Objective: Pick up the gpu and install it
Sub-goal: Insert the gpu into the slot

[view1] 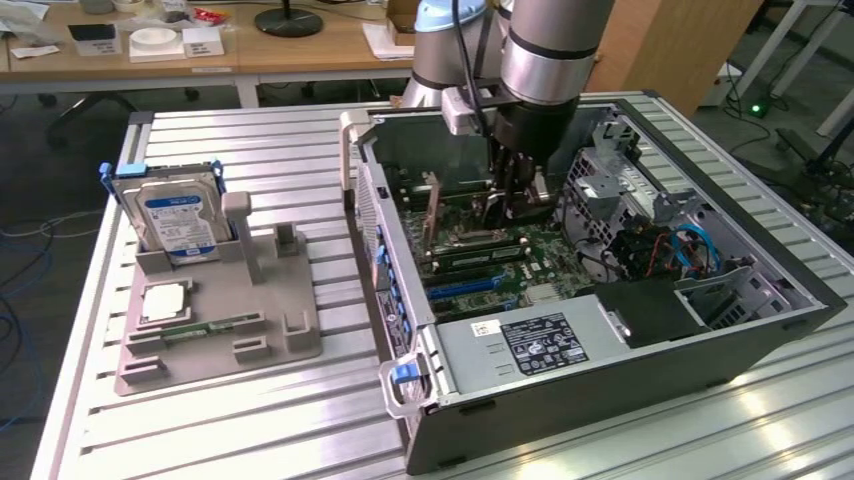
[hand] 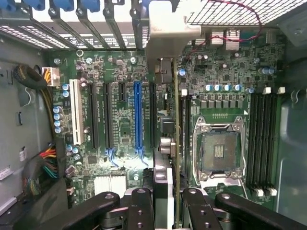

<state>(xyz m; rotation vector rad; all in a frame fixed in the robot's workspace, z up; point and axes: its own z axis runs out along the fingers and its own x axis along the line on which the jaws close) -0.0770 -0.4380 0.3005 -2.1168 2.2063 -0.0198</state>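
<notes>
1. Biggest thing is the slatted metal table [view1: 267,420]; the open PC case [view1: 747,330] lies on its side toward the exterior view's right, with plenty of bare table around it.
2. The arm [view1: 547,60] drops straight into the case from above; case walls box it in on all sides, so the only open room is upward.
3. Motherboard [hand: 120,124] covers the case floor; a row of expansion slots, one of them blue [hand: 138,120], sits next to the empty CPU socket [hand: 218,153] and the memory slots [hand: 264,139].
4. Power supply [view1: 534,345] sits at the near end, with a dark label too small to read.
5. Grey holder tray [view1: 220,330] stands well apart toward the exterior view's left; a hard drive [view1: 174,220] with a blue-white label stands upright in it.
6. The gpu [hand: 165,143] stands on edge over the slots, bracket end [hand: 168,28] at the rear slot openings; the gripper [hand: 165,201] is clamped on its top edge, jaws grasping the card.
</notes>
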